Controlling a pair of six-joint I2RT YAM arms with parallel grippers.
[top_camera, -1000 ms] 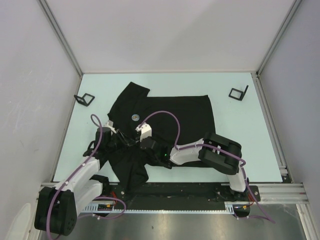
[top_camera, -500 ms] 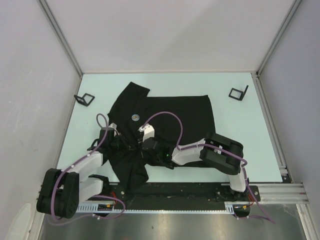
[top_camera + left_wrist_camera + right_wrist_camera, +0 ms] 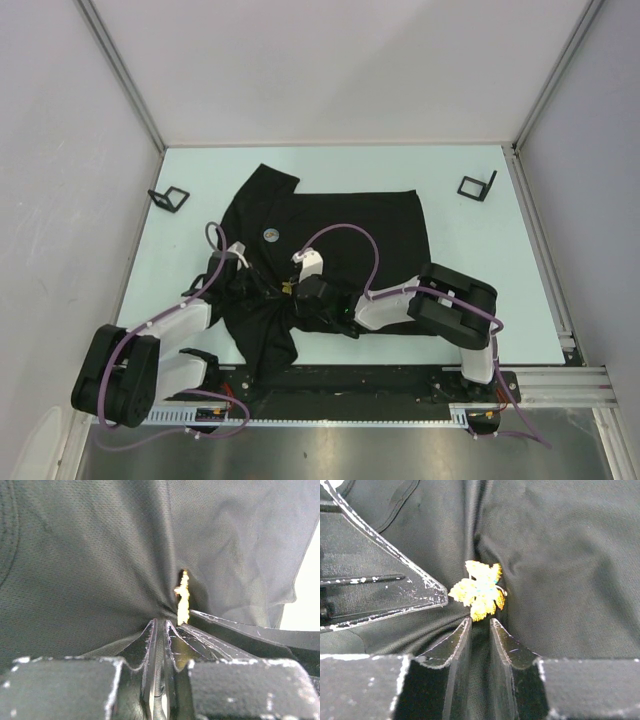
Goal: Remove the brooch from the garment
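From above, the black shirt (image 3: 370, 225) lies spread on the pale table (image 3: 480, 300), bunched at its near left. A round badge (image 3: 270, 235) sits on the cloth near the collar. Left stand (image 3: 168, 197) and right stand (image 3: 477, 186) wait at the far corners, well clear. Both arms crowd in low over the bunched cloth, left gripper (image 3: 265, 290) and right gripper (image 3: 292, 290) almost nose to nose, cables looping above them.

Left wrist view now: the left gripper (image 3: 160, 626) is clenched on a pucker of shirt (image 3: 90, 570), folds fanning out from its tips. Just beside them stands the brooch (image 3: 182, 597), edge-on, with a right finger (image 3: 240, 630) crossing underneath.

Right wrist: there's the brooch (image 3: 479, 591), a gold leaf, flat on the shirt (image 3: 570, 570). The right gripper (image 3: 480, 626) has its tips just under it, a narrow gap between them; whether they grip anything cannot be told. A left finger (image 3: 385, 592) juts in alongside.
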